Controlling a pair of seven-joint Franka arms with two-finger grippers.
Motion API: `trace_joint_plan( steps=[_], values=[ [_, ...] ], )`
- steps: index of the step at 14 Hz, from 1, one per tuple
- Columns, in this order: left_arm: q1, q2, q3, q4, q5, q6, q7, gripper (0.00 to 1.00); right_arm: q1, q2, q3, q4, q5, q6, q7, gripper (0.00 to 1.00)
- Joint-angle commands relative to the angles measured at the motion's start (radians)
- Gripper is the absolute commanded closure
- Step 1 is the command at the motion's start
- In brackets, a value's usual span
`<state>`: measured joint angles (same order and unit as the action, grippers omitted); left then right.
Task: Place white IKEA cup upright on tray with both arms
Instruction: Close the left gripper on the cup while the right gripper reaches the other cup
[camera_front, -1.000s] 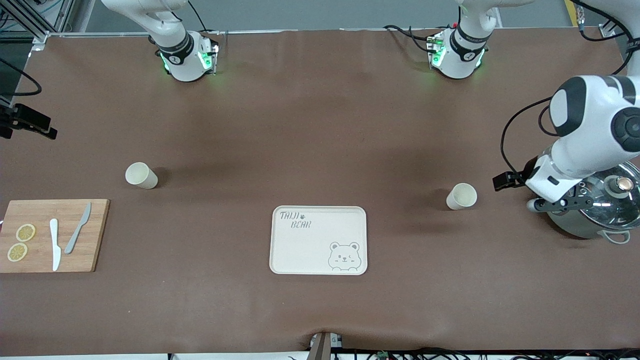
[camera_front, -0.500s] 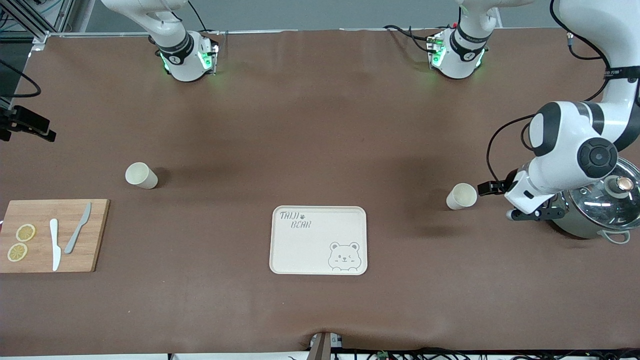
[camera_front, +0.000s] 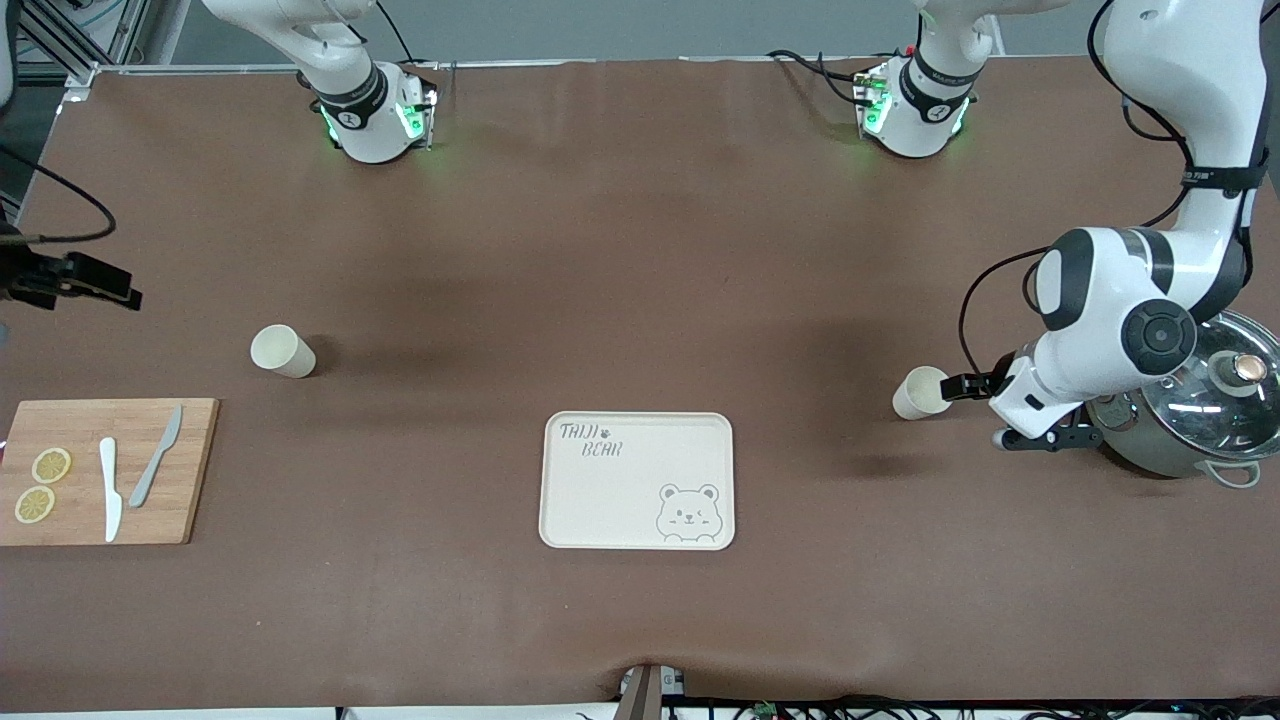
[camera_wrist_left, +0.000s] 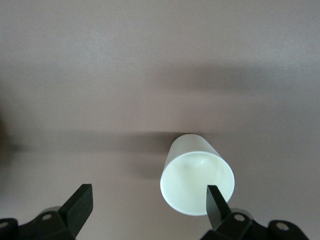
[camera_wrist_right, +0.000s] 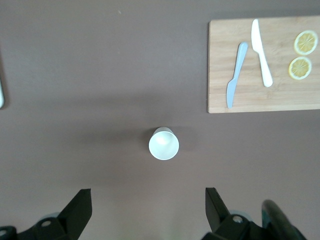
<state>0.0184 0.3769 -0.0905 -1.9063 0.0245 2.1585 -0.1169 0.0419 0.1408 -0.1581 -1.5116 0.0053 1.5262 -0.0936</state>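
Note:
Two white cups stand on the brown table, both looking upright. One cup (camera_front: 922, 392) (camera_wrist_left: 196, 180) is toward the left arm's end. My left gripper (camera_front: 978, 412) (camera_wrist_left: 150, 189) hangs open above it. One of its fingers (camera_wrist_left: 214, 197) overlaps the cup's rim in the left wrist view, and the cup is not between the fingers. The other cup (camera_front: 283, 351) (camera_wrist_right: 163, 144) is toward the right arm's end. High above the table near it, my right gripper (camera_front: 110, 290) (camera_wrist_right: 148, 192) is open and empty. The cream bear tray (camera_front: 620, 500) lies bare between the cups, nearer the front camera.
A steel pot with a glass lid (camera_front: 1220, 410) sits close beside my left wrist. A wooden cutting board (camera_front: 80, 420) (camera_wrist_right: 280, 95) with two knives and two lemon slices lies at the right arm's end, nearer the front camera than that cup.
My left arm has swung from over the pot toward its cup, and the open fingers are still above the cup. My right gripper has shifted slightly inward over the table.

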Motion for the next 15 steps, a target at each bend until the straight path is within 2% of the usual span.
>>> trace_joint_plan(
  steps=[1,8,13,15],
  values=[
    [0.003,0.028,-0.005,-0.005,0.012,0.05,0.014,0.0,-0.02,0.034,0.003,0.025,0.016,-0.015,-0.009,0.0],
    [0.002,0.047,-0.031,-0.02,0.002,0.064,0.003,0.0,-0.045,0.167,0.003,0.021,0.013,-0.027,-0.002,0.0],
    [0.008,0.013,-0.031,-0.069,0.003,0.06,0.017,0.0,-0.089,0.172,0.003,0.022,0.013,-0.026,0.002,0.0],
    [0.009,0.013,-0.031,-0.076,0.006,0.061,0.017,0.0,-0.12,0.215,0.003,0.013,0.016,0.001,0.035,0.0]
  ],
)
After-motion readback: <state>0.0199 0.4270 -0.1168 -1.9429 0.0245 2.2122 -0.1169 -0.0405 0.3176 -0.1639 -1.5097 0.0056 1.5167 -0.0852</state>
